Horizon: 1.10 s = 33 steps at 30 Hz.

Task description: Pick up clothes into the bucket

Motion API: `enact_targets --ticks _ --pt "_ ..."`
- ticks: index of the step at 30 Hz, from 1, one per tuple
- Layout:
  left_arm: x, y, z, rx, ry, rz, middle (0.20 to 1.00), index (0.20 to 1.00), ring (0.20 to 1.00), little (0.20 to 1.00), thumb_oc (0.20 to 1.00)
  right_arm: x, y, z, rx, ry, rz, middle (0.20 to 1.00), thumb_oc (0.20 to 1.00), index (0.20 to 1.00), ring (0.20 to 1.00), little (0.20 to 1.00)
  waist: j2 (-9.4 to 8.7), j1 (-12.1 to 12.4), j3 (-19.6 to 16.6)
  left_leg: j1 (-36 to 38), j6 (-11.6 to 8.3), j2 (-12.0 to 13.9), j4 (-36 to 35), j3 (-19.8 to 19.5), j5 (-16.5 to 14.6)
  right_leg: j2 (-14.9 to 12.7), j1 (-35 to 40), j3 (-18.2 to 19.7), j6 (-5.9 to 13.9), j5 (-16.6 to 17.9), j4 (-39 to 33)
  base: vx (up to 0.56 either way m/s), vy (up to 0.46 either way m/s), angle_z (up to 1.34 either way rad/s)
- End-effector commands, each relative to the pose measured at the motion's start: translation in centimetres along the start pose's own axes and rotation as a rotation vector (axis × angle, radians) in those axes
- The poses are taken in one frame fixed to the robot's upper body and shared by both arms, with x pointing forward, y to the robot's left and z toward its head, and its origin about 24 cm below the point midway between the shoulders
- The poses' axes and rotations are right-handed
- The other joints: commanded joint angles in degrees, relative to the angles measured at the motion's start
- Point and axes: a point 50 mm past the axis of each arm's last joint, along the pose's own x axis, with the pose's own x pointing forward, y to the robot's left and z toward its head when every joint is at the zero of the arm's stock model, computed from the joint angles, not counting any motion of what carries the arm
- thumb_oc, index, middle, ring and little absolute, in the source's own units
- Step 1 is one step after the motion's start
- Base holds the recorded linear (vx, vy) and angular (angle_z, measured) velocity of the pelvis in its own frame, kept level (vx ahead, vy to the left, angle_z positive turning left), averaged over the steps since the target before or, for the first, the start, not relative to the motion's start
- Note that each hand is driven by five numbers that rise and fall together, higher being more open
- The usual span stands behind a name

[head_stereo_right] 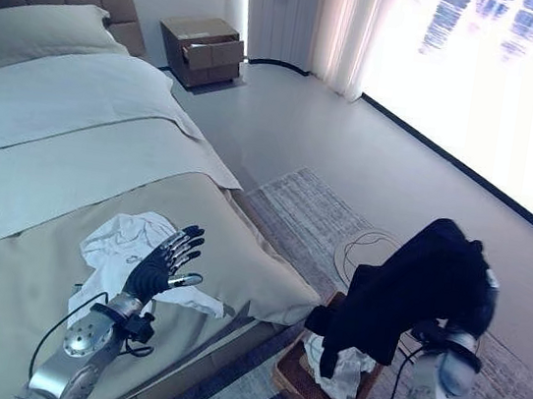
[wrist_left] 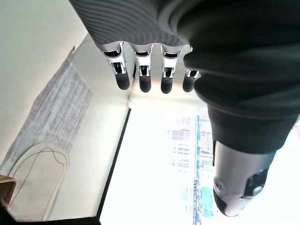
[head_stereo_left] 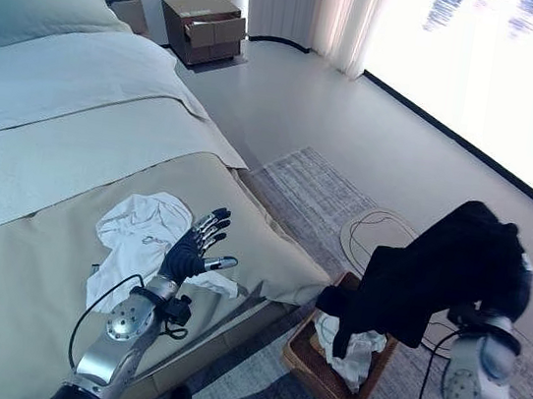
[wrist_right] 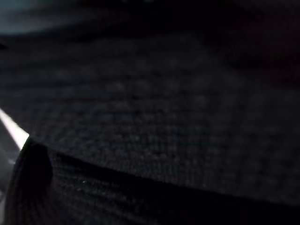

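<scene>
A: Right hand [head_stereo_left: 504,292] is up beside the bed [head_stereo_left: 40,257], buried under a black garment [head_stereo_left: 433,283]. The cloth drapes right over it, so I can't tell how the fingers sit.

B: And the garment's low end hangs over the wicker basket [head_stereo_left: 309,359] on the floor, where a white piece [head_stereo_left: 354,351] already lies.

A: Risk here: much of the black cloth is out past the basket's right edge. Let go now and I'd guess part of it slumps over the rim onto the rug [head_stereo_left: 299,179].

B: Left hand [head_stereo_left: 195,247]?

A: Fingers spread straight, holding nothing, above the white clothes [head_stereo_left: 139,226] on the bed. Those could slide on the smooth cover if grabbed loosely.
</scene>
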Motion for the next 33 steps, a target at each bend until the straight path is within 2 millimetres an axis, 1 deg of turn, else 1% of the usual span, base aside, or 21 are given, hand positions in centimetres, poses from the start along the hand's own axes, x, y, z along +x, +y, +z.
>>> enact_targets --ticks 1,7,8,9,12,13,14,15,16,18,19,20,21,24,27,28,29,30,31,32,33 --pt "0.2 1.5 3.1 -0.007 -0.173 0.052 1.0 1.0 1.0 1.0 1.0 2.5 1.0 6.0 -0.025 -0.303 0.047 0.2 0.2 0.2 0.2 0.2 -0.08 -1.0 -0.4 0.1 1.27 0.5 2.6 -2.5 -3.5 1.9 -4.0 1.7 -0.7 3.8 2.0 -0.02 -0.019 -0.05" --pt "-0.2 2.5 3.2 -0.072 -0.207 0.109 1.0 1.0 1.0 1.0 1.0 2.2 0.8 5.1 -0.053 -0.265 0.041 0.2 0.2 0.2 0.2 0.2 0.43 -1.4 0.2 0.3 1.33 0.4 2.9 -1.9 -3.5 1.7 -4.2 2.4 -0.83 3.7 2.4 -0.02 -0.016 -0.03" --pt "-0.2 2.5 3.2 -0.077 -0.209 0.115 1.0 1.0 1.0 1.0 1.0 2.2 0.7 4.8 -0.048 -0.25 0.04 0.2 0.2 0.2 0.2 0.2 0.55 -1.4 0.3 0.3 1.32 0.4 2.8 -1.8 -3.5 1.7 -4.3 2.4 -0.83 3.8 2.4 -0.05 -0.017 -0.13" --pt "-0.2 2.6 3.1 -0.072 -0.206 0.124 1.0 1.0 1.0 1.0 1.0 2.0 0.7 3.9 -0.069 -0.211 0.046 0.2 0.2 0.2 0.2 0.2 0.91 -1.5 0.7 0.4 1.31 0.3 2.8 -1.6 -3.5 1.6 -4.5 2.6 -0.79 3.9 2.5 -0.05 -0.019 -0.09" --pt "-0.2 2.6 3.3 -0.064 -0.215 0.119 1.0 1.0 1.0 1.0 1.0 2.0 0.6 3.1 -0.109 -0.176 0.043 0.2 0.2 0.2 0.2 0.2 1.36 -1.6 1.3 -0.4 1.32 0.3 4.0 -1.4 -3.8 1.4 -5.2 2.9 -0.78 3.6 3.3 -0.09 -0.013 -0.08" --pt "0.2 2.4 3.7 -0.072 -0.238 0.099 1.0 1.0 1.0 1.0 1.0 2.0 1.0 2.2 -0.146 -0.139 0.053 0.2 0.2 0.2 0.2 0.2 1.81 -1.9 3.6 -2.7 1.54 -0.1 7.5 -1.9 -4.7 0.6 -7.0 3.9 -1.14 3.1 5.9 -0.14 0.001 -0.05" --pt "0.3 2.5 3.8 -0.072 -0.241 0.099 1.0 1.0 1.0 1.0 1.0 2.1 1.1 2.3 -0.145 -0.141 0.053 0.2 0.2 0.2 0.2 0.2 1.84 -2.0 3.7 -3.3 1.58 0.0 8.3 -1.9 -5.1 0.6 -7.5 4.0 -1.14 2.9 6.4 -0.21 0.014 -0.08" --pt "0.5 2.4 3.9 -0.07 -0.247 0.092 1.0 1.0 1.0 1.0 1.0 2.3 1.3 1.9 -0.158 -0.124 0.063 0.2 0.2 0.2 0.2 0.2 2.13 -2.1 4.9 -4.1 1.78 -0.2 9.5 -1.9 -5.4 0.3 -8.4 4.4 -1.29 2.9 7.1 -0.19 0.04 -0.08" --pt "0.7 2.0 3.9 -0.071 -0.246 0.072 1.0 1.0 1.0 1.0 1.0 2.7 2.0 0.8 -0.195 -0.077 0.083 0.2 0.2 0.2 0.2 0.2 2.98 -2.2 7.2 -5.7 2.1 -0.3 11.5 -1.5 -6.0 -0.1 -10.6 5.6 -1.45 2.9 8.7 -0.18 0.039 -0.13" --pt "0.7 1.9 4.0 -0.073 -0.251 0.068 1.0 1.0 1.0 1.0 1.0 3.0 2.4 0.6 -0.202 -0.068 0.09 0.2 0.2 0.2 0.2 0.2 3.39 -2.0 8.0 -6.4 2.13 -0.3 12.0 -1.1 -6.1 -0.2 -11.9 6.2 -1.49 2.9 9.6 -0.14 0.043 -0.26" --pt "0.8 1.7 4.0 -0.087 -0.251 0.056 1.0 1.0 1.0 1.0 1.0 3.4 3.1 0.1 -0.221 -0.048 0.108 0.2 0.2 0.2 0.2 0.2 4.35 -2.1 9.7 -7.5 2.13 -0.3 12.0 -0.6 -5.6 -0.5 -14.1 7.0 -1.6 3.0 10.7 -0.13 0.044 -0.23" --pt "0.9 1.8 4.0 -0.088 -0.253 0.056 1.0 1.0 1.0 1.0 1.0 3.4 3.2 0.1 -0.221 -0.05 0.109 0.2 0.2 0.2 0.2 0.2 4.35 -2.0 9.7 -7.6 2.14 -0.3 12.0 -0.5 -5.6 -0.5 -14.3 7.1 -1.62 2.9 10.9 -0.19 0.035 -0.19" --pt "1.3 1.5 4.5 -0.086 -0.274 0.039 1.0 1.0 1.0 1.0 1.0 4.0 3.9 0.3 -0.235 -0.06 0.124 0.2 0.2 0.2 0.2 0.2 5.13 -2.1 11.4 -9.1 2.04 -0.4 11.9 -0.6 -5.0 -0.8 -16.9 7.7 -1.77 2.7 12.3 -0.14 -0.013 -0.18" --pt "1.9 1.4 5.0 -0.066 -0.296 0.032 1.0 1.0 1.0 1.0 1.0 4.4 4.8 0.5 -0.234 -0.072 0.146 0.2 0.2 0.2 0.2 0.2 5.46 -2.2 12.2 -10.4 1.92 -0.2 11.7 -0.6 -4.4 -0.7 -18.9 8.0 -2.06 2.2 13.5 -0.08 -0.04 -0.09" --pt "2.2 1.4 5.6 -0.056 -0.32 0.037 1.0 1.0 1.0 1.0 1.0 4.7 5.7 0.3 -0.222 -0.068 0.158 0.2 0.2 0.2 0.2 0.2 5.07 -2.2 13.0 -11.6 1.8 0.6 13.2 -1.1 -4.7 0.3 -20.0 8.8 -2.7 1.7 14.3 -0.05 -0.095 -0.04" --pt "2.2 1.4 6.0 -0.05 -0.337 0.041 1.0 1.0 1.0 1.0 1.0 5.3 6.4 0.4 -0.211 -0.073 0.165 0.2 0.2 0.2 0.2 0.2 4.44 -1.6 14.1 -13.8 1.97 1.2 17.6 -2.4 -6.5 1.4 -21.5 9.9 -3.36 1.1 15.6 -0.07 -0.109 -0.03" --pt "2.2 1.5 6.0 -0.05 -0.338 0.042 1.0 1.0 1.0 1.0 1.0 5.3 6.5 0.4 -0.21 -0.074 0.166 0.2 0.2 0.2 0.2 0.2 4.39 -1.7 14.0 -14.1 2.01 1.1 17.6 -2.4 -6.2 1.4 -21.7 9.9 -3.4 1.4 15.4 -0.12 -0.067 -0.09" --pt "2.3 1.4 6.6 -0.046 -0.366 0.047 1.0 1.0 1.0 1.0 1.0 5.9 7.5 0.6 -0.199 -0.083 0.168 0.2 0.2 0.2 0.2 0.2 3.67 0.2 15.4 -16.4 1.31 -0.1 18.1 -7.0 -5.9 2.2 -23.6 10.9 -3.52 1.1 16.2 -0.09 -0.003 -0.14" --pt "2.4 1.5 6.7 -0.045 -0.368 0.048 1.0 1.0 1.0 1.0 1.0 5.9 7.5 0.7 -0.197 -0.084 0.168 0.2 0.2 0.2 0.2 0.2 3.58 0.1 15.3 -16.6 1.34 -0.2 17.9 -7.1 -5.5 2.1 -23.8 10.8 -3.54 1.5 16.0 -0.1 0.025 -0.46" --pt "2.6 1.3 6.7 -0.058 -0.374 0.051 1.0 1.0 1.0 1.0 1.0 6.4 7.7 0.7 -0.195 -0.079 0.16 0.2 0.2 0.2 0.2 0.2 3.46 1.0 16.0 -18.8 0.41 -2.5 16.5 -11.2 -4.4 1.2 -25.7 10.8 -3.13 2.1 16.7 -0.04 0.031 -0.51" --pt "2.6 1.3 6.7 -0.058 -0.374 0.051 1.0 1.0 1.0 1.0 1.0 6.4 7.7 0.7 -0.194 -0.08 0.161 0.2 0.2 0.2 0.2 0.2 3.45 0.9 15.9 -19.0 0.44 -2.6 16.6 -11.3 -4.5 1.1 -25.9 10.7 -3.1 2.0 16.8 -0.06 0.1 -0.26"
